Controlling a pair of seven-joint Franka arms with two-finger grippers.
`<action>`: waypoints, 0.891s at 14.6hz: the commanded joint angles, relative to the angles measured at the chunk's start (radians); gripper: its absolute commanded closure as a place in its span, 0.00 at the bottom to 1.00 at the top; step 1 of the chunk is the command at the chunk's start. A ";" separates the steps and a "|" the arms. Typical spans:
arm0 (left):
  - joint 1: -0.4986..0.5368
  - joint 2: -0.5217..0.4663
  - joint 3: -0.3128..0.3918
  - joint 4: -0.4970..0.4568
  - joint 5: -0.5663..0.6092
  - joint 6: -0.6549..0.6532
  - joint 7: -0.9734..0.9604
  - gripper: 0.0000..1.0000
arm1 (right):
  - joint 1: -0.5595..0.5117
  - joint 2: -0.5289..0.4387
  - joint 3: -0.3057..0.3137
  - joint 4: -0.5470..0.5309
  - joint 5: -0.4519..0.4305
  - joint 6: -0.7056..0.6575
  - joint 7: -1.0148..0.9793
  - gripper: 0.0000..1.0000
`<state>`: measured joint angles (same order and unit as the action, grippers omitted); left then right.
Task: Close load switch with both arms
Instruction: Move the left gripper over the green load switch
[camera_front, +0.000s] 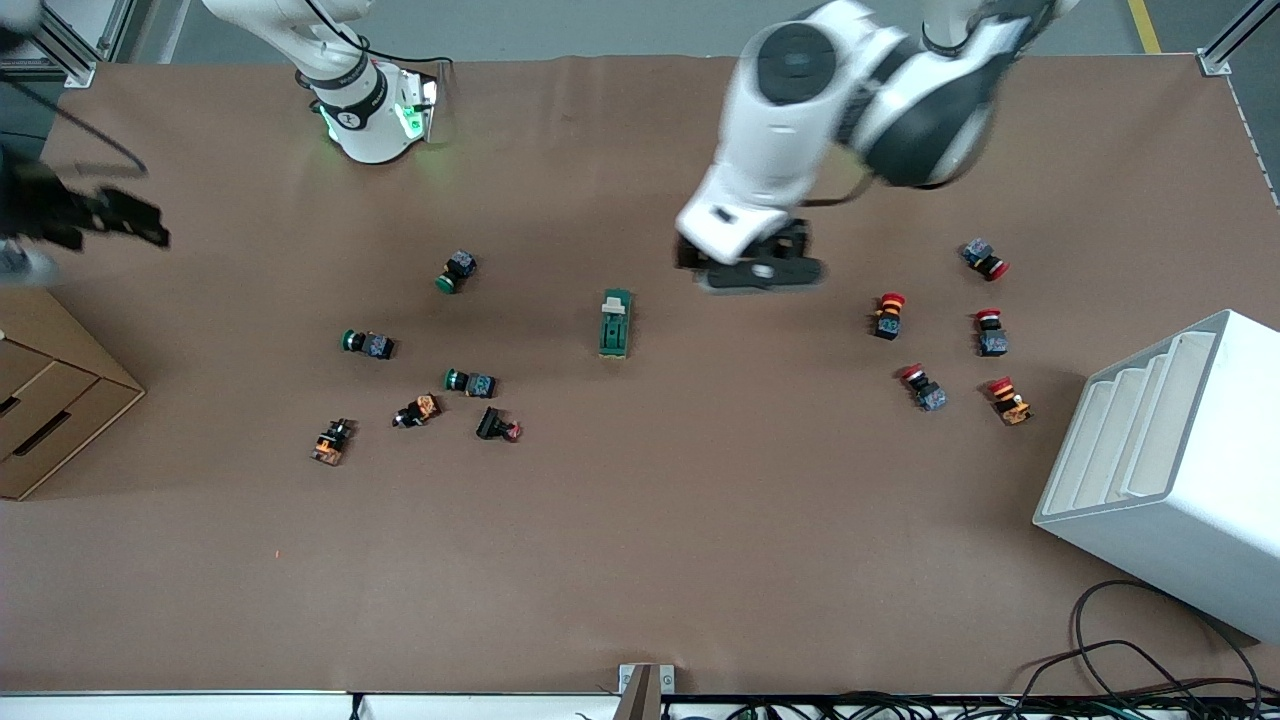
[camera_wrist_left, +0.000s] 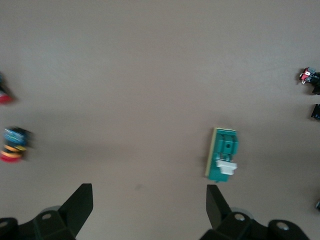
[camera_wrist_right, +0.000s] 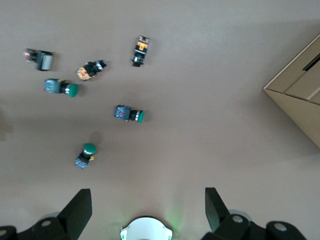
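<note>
The load switch (camera_front: 615, 323), a dark green oblong block with a cream-white lever, lies flat near the middle of the brown table. It also shows in the left wrist view (camera_wrist_left: 223, 154), with its lever at one end. My left gripper (camera_front: 762, 268) hangs in the air over bare table beside the switch, toward the left arm's end, open and empty (camera_wrist_left: 148, 196). One of its fingertips (camera_wrist_left: 214, 196) shows just short of the switch. My right gripper (camera_front: 115, 222) is open and empty (camera_wrist_right: 146, 197), up over the right arm's end of the table.
Green-capped push buttons (camera_front: 459, 270) (camera_front: 367, 344) and other small parts lie toward the right arm's end. Red-capped buttons (camera_front: 888, 314) (camera_front: 990, 332) lie toward the left arm's end. A white rack (camera_front: 1170, 460) and a cardboard box (camera_front: 50, 400) stand at the table's ends.
</note>
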<state>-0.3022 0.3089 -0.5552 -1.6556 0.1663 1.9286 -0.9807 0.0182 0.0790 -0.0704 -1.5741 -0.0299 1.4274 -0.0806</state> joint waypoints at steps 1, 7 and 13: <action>-0.113 0.106 0.005 0.014 0.125 0.079 -0.233 0.00 | -0.037 0.100 0.001 0.103 -0.021 -0.022 -0.011 0.00; -0.322 0.321 0.003 0.016 0.591 0.184 -0.682 0.00 | -0.003 0.102 0.007 0.094 0.091 0.008 0.371 0.00; -0.440 0.398 0.003 -0.163 1.107 0.188 -1.074 0.00 | 0.217 0.116 0.007 0.051 0.122 0.111 0.990 0.00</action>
<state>-0.7492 0.7230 -0.5553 -1.7258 1.1282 2.1108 -1.9479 0.1527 0.1970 -0.0579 -1.4960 0.0879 1.5002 0.6985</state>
